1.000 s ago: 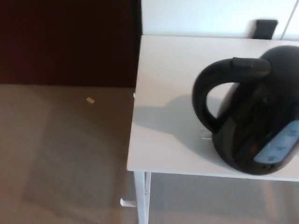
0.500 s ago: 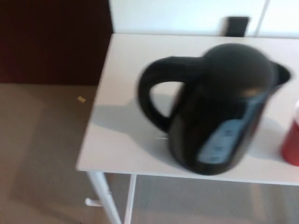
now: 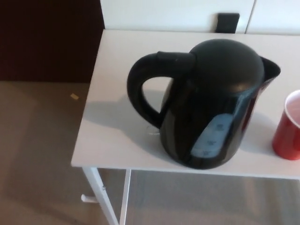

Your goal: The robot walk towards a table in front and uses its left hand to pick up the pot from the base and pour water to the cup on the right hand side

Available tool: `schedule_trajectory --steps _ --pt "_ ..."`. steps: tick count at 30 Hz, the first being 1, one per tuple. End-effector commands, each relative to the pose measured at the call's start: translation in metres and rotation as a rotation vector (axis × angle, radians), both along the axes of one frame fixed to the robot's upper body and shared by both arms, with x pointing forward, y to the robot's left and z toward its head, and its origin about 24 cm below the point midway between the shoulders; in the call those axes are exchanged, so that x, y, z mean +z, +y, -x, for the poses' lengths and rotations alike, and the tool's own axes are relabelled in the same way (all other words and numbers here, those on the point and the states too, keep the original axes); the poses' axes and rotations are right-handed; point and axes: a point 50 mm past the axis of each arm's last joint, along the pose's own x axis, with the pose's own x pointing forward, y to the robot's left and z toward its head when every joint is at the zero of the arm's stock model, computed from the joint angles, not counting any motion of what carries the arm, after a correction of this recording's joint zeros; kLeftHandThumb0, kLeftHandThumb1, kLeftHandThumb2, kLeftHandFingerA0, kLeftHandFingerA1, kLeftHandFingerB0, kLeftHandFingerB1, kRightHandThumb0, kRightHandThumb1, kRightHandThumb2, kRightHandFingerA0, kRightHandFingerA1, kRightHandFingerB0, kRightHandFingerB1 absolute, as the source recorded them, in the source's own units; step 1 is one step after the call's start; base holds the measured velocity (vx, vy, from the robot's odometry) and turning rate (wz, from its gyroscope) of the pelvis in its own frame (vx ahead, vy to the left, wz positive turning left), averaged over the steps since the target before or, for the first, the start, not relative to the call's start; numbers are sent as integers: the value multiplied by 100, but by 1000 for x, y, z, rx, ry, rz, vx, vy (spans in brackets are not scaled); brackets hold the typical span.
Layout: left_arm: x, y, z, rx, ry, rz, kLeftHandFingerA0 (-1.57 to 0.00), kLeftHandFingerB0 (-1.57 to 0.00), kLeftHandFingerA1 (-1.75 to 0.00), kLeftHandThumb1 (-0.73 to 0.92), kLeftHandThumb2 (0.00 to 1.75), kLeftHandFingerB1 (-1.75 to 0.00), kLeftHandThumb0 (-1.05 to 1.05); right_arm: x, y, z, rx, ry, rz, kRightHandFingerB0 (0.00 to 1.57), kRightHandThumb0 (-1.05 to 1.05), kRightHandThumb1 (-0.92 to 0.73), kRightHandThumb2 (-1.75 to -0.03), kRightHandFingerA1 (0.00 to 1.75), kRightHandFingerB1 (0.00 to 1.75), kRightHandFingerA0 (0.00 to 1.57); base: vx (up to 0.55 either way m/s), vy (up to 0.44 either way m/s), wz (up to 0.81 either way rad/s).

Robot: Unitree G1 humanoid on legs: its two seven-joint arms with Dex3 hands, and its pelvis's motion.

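Head view | black electric kettle [image 3: 213,103] upright on white table [image 3: 117,131], red cup [image 3: 287,126] beside spout | kettle judged rigid, heavy if filled, glossy-slippery; grasp loop handle [image 3: 140,89] | both hands unseen, state unknown.

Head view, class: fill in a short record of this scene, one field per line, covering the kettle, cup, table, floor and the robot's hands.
kettle: black, upright on the table, handle to the picture's left, spout to the right
cup: red, right of the kettle, apart from it, cut by the frame edge
table: white, thin white legs
floor: beige carpet, small yellow scrap
hands: neither in view
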Motion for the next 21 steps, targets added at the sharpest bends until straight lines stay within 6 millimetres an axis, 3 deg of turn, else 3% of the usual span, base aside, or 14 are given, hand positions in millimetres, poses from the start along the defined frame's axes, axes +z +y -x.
schedule_trajectory --steps 1,2,3,4,7,8,17,18,21 --pt "3 4 -2 -16 -9 -25 -49 -35 -53 39 79 -50 -53 2 -4 -1 2 -10 9 46 -58 -42 -60 69 59 83 -39 -14 11" --pt "4 4 -3 -21 -13 -24 -49 -35 -53 39 79 -50 -53 2 -4 -2 1 -12 7 46 -58 -42 -60 69 59 83 -75 -166 -28" --pt "4 4 -3 -32 -16 -24 -52 -41 -37 52 56 -36 -48 2 -4 -2 0 -13 4 45 -59 -42 -60 70 60 83 -60 -62 13" --pt "4 4 -2 -33 -19 -21 -49 -35 -53 38 79 -50 -53 2 -3 -2 -4 -14 0 46 -55 -40 -61 73 61 85 -69 -54 8" --pt "4 4 -5 -21 -24 -23 -48 -35 -53 38 78 -50 -51 3 -3 -5 8 -15 14 45 -60 -41 -62 73 60 83 12 -74 -1" --pt "4 4 -5 -20 -29 -24 -57 -41 -40 51 56 -37 -44 3 -3 -6 8 -14 17 47 -60 -41 -63 72 61 83 81 -104 5" --pt "5 5 -7 -27 -31 -24 -55 -40 -37 52 57 -36 -45 4 -2 -11 22 -19 25 49 -60 -41 -63 71 62 85 0 0 0" --pt "5 4 -9 -25 -35 -28 -46 -35 -51 40 77 -48 -51 5 -2 -13 21 -20 16 48 -59 -42 -62 70 61 84 0 0 0" --pt "5 4 -9 -25 -35 -29 -46 -35 -51 40 77 -48 -51 5 -2 -14 21 -19 15 48 -59 -42 -62 70 61 84 0 0 0"
